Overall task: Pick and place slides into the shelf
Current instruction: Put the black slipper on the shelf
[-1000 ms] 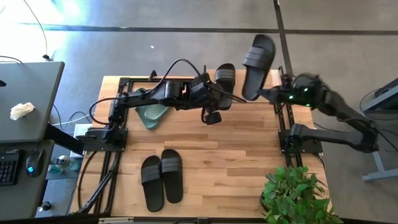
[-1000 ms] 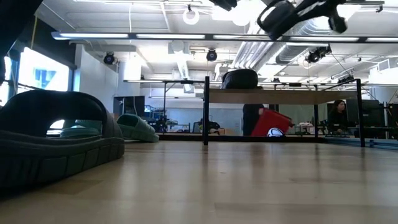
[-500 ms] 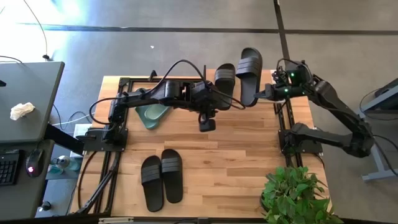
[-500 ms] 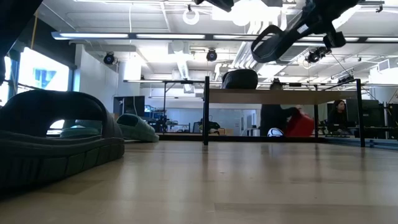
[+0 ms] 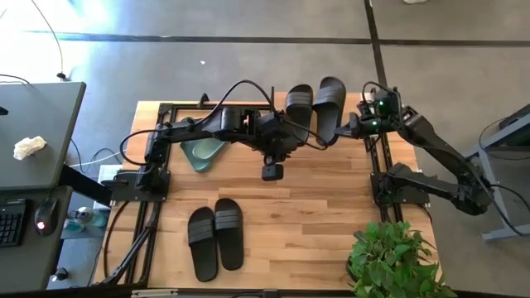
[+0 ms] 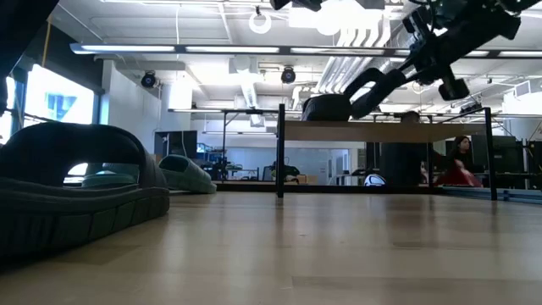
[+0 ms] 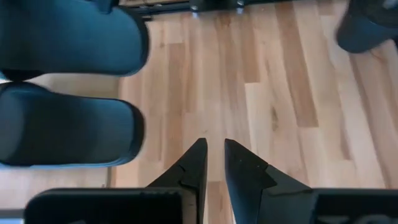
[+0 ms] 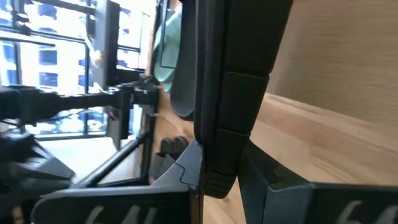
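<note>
My right gripper [image 5: 348,128] is shut on a black slide [image 5: 329,106] and holds it over the shelf [image 6: 381,131], beside a second black slide [image 5: 299,103] whose sole rests on the shelf's wooden top. Whether the held slide touches the board, I cannot tell. A sage-green pair [image 5: 203,151] lies on the table under my left arm. A black pair [image 5: 215,236] lies sole-down near the front edge. My left gripper [image 5: 272,172] hangs over mid-table, its fingers [image 7: 200,155] nearly together, with nothing between them. My right gripper pinches the black slide's heel end [image 8: 217,155] between its two fingers, one on each face of the sole. The fingers come from the table's right, slanting downward. The slide is tilted, its strap end [image 5: 330,88] toward the far edge, its lower end by the other slide.
A potted plant [image 5: 389,257] stands at the near right corner. A desk [image 5: 33,141] with a keyboard adjoins the table's left side. Bare wood [image 5: 323,215] lies between the black pair and the plant. A person [image 6: 461,157] is in the room beyond.
My right gripper has come down and toward the table's left, rolling as it went. The black slide it carries has sunk from high beyond the far edge to a tilt just over the shelf top, beside the other slide. My left gripper has tipped further down.
</note>
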### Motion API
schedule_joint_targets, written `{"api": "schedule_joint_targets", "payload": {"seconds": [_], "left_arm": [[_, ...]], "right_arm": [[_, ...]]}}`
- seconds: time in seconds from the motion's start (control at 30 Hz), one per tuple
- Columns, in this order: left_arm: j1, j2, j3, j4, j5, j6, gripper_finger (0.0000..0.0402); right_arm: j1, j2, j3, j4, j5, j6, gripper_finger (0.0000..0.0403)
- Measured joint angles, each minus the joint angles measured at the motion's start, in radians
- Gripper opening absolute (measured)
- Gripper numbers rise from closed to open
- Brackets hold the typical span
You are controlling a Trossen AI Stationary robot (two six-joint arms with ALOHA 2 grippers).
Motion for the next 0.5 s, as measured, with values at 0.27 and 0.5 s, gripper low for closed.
{"api": "schedule_joint_targets", "payload": {"seconds": [0.27, 0.5], "left_arm": [[-0.001, 0.000, 0.000, 0.003, 0.050, 0.027, 0.0035], [-0.001, 0.000, 0.000, 0.038, 0.049, 0.027, 0.0035]], "right_arm": [[-0.017, 0.002, -0.071, 0.078, -0.056, 0.024, 0.0037], [-0.046, 0.003, -0.084, 0.111, -0.108, 0.051, 0.0037]]}}
